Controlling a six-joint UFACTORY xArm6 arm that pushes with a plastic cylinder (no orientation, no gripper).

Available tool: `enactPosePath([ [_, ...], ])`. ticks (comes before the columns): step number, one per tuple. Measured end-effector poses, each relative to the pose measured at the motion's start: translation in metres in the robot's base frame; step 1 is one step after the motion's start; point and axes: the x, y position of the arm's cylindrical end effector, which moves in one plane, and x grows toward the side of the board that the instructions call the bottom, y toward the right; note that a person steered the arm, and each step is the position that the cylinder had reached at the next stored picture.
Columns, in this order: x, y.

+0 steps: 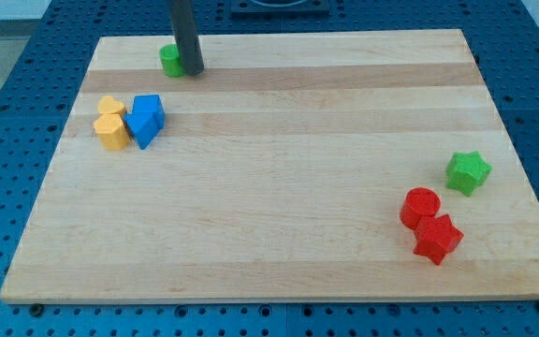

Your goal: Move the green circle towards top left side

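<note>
Tip point(191, 70) touching green circle point(169, 61) on its right side, near wooden board's point(279, 234) top-left. No gripper on this arm; rod holds nothing.

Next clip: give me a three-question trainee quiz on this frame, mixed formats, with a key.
1. True or false: my tip sits on the view's right side of the green circle.
2. Which block lies nearest the green star? A) blue block B) red circle C) yellow block
3. Fill in: the blue block touches the ____ blocks on its left in the view.

Key: 1 true; 2 B, the red circle; 3 yellow.
</note>
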Motion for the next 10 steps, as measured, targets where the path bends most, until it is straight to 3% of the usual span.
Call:
enactPosePath([
  [6, -0.023, -0.05],
  [10, -0.013, -0.046],
])
